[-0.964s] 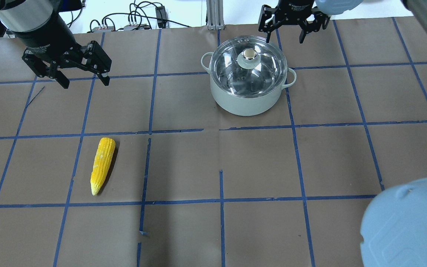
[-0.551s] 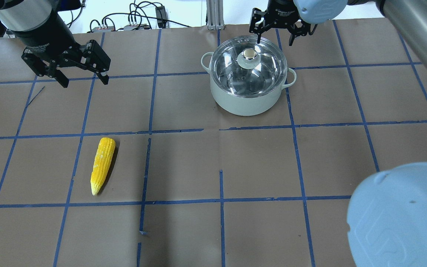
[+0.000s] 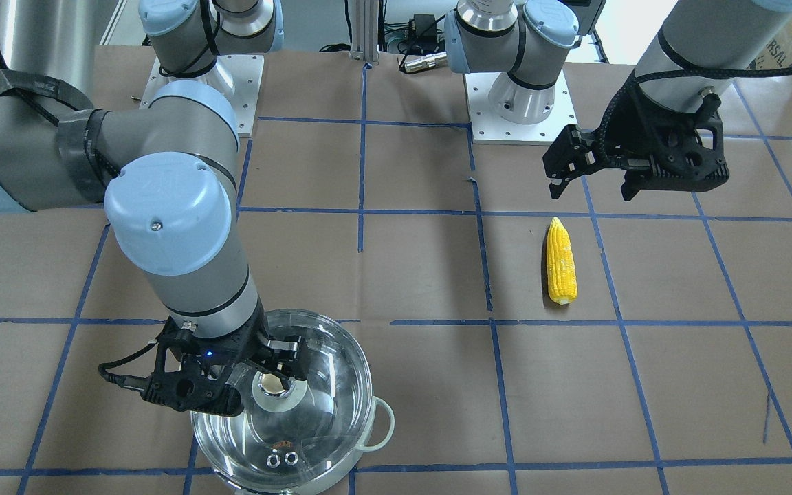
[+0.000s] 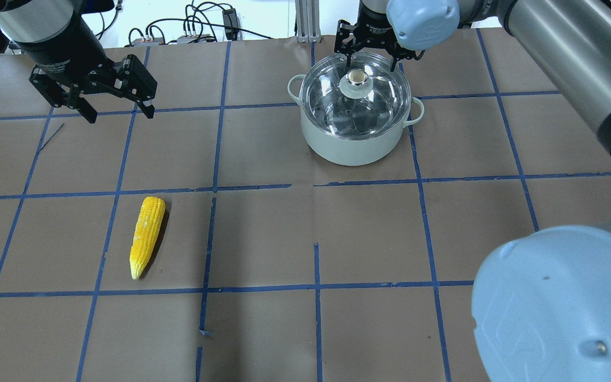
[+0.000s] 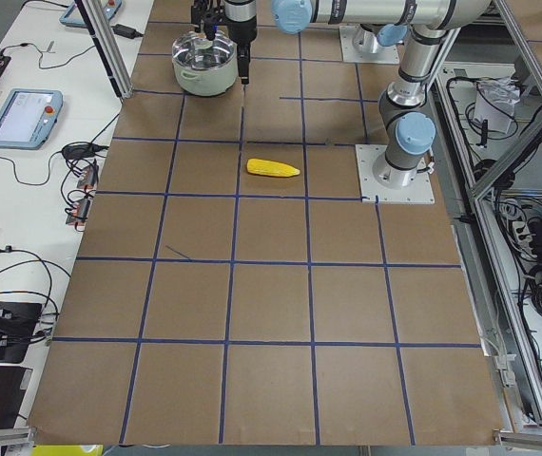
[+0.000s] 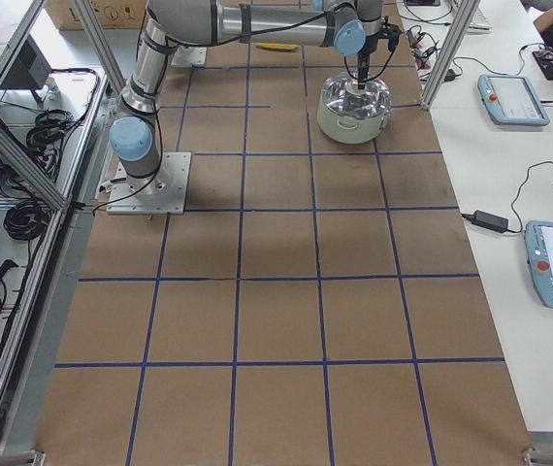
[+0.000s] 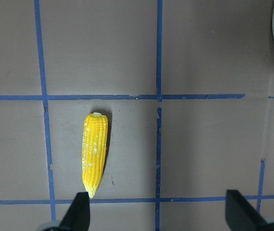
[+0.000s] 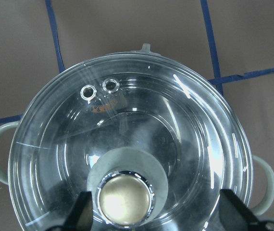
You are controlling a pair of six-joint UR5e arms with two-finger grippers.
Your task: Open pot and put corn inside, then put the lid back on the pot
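- Pot (image 4: 353, 148): stands on the far part of the table (image 4: 369, 233), on the robot's right, with its pale side handles (image 4: 417, 111) out to either side
- Lid (image 4: 382, 109): seated on the pot's rim, so the pot is closed and the opening step is not yet done; through the glass the pot appears empty
- Right gripper (image 4: 370, 55): poised over the lid with its claw spread; in the right wrist view the knob (image 8: 125, 199) lies between the two fingers, nearer one than the other, and neither finger is seen pressing on it
- Corn (image 4: 146, 237): lies flat on the table on the robot's left, well apart from the pot, with its pointed end toward the robot
- Left gripper (image 4: 120, 112): held above the table beyond the corn's blunt end, claw spread and holding nothing; its wrist camera looks straight down on the cob
- Progress: judged to be at the very start, with the grasp of the knob in preparation; lifting the lid off, carrying the corn into the pot and replacing the lid all remain
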